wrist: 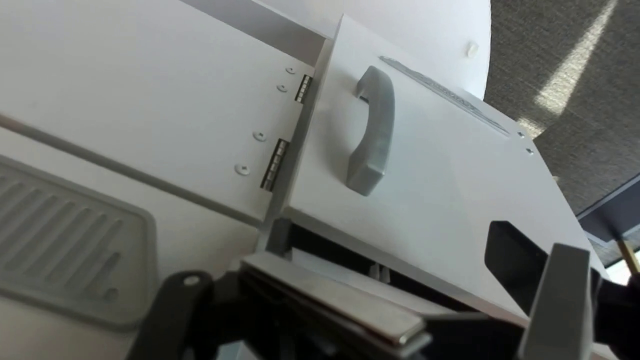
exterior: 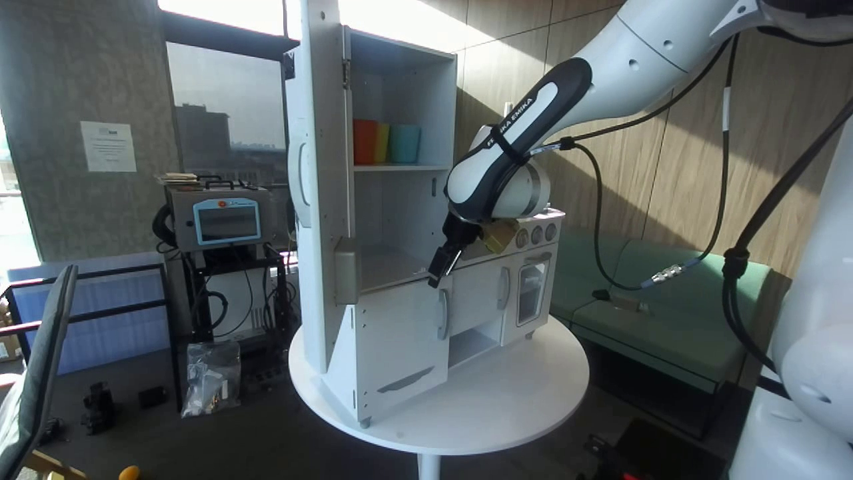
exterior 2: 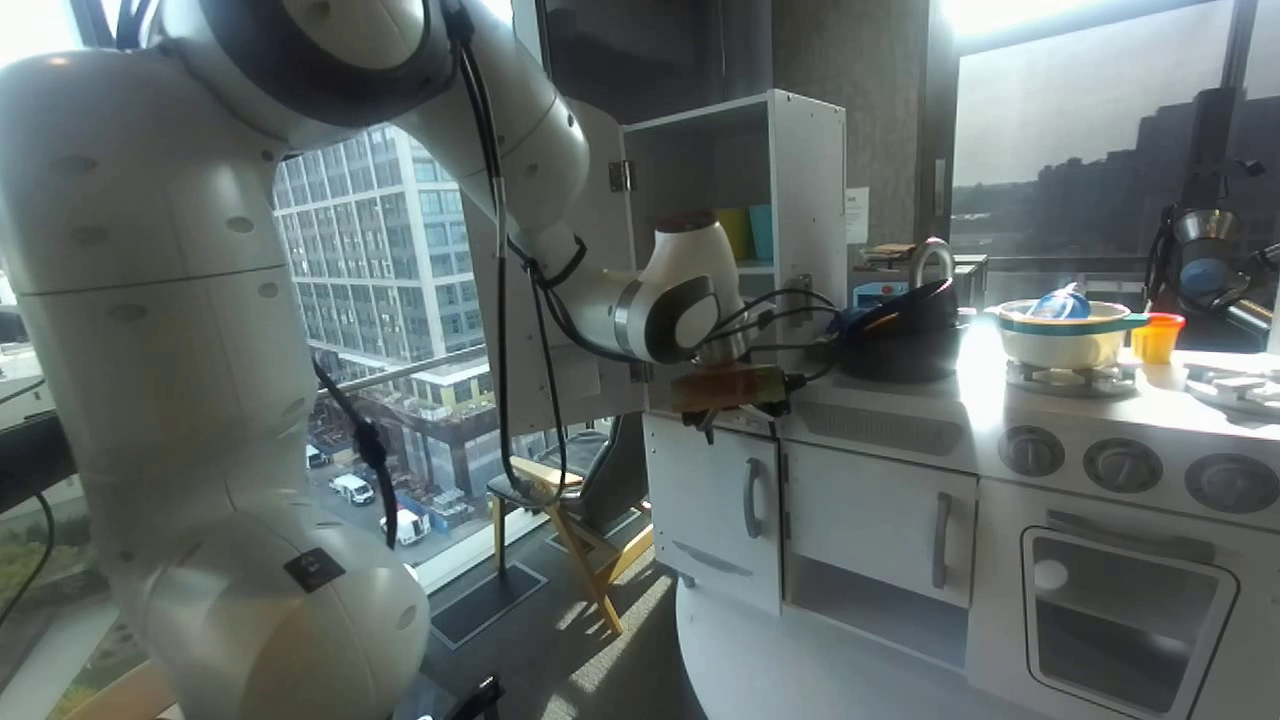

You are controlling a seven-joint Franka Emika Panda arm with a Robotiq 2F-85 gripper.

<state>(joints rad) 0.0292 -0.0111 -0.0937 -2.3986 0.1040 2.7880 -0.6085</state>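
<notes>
Window light cuts across a wood-panelled room where a toy kitchen (exterior: pixel 476 297) stands on a round white table (exterior: pixel 526 400). I have the gripper (exterior: pixel 440 269) pitched downward beside the top edge of the lower door (wrist: pixel 440 185), its fingers (wrist: pixel 557 305) well apart with nothing that I can see between them. Whether they touch the lower door, and whether it is fully closed, I can't tell from here. On the lower door's face, just below the gripper, a curved grey handle (wrist: pixel 381 130) sits at the side nearest the cupboard door (wrist: pixel 150 95), likely for leverage. Directly above the lower door is an open compartment (exterior: pixel 400 220), whose shelf (exterior: pixel 400 168) bears an orange cup (exterior: pixel 364 141), a yellow cup (exterior: pixel 382 143) and a blue cup (exterior: pixel 404 143), bunched as though stored as a set. Farther off, past the cupboard door, a white pot (exterior 2: pixel 1060 348) sits on a burner (exterior 2: pixel 1070 380), presumably to mimic cooking. As for moving, I have the upper door (exterior: pixel 331 200) swung out like a wall above the lower door, dark cookware (exterior 2: pixel 900 350) on the burner side, and what looks like the widest room straight out from the lower door's front, over the table's rim.
</notes>
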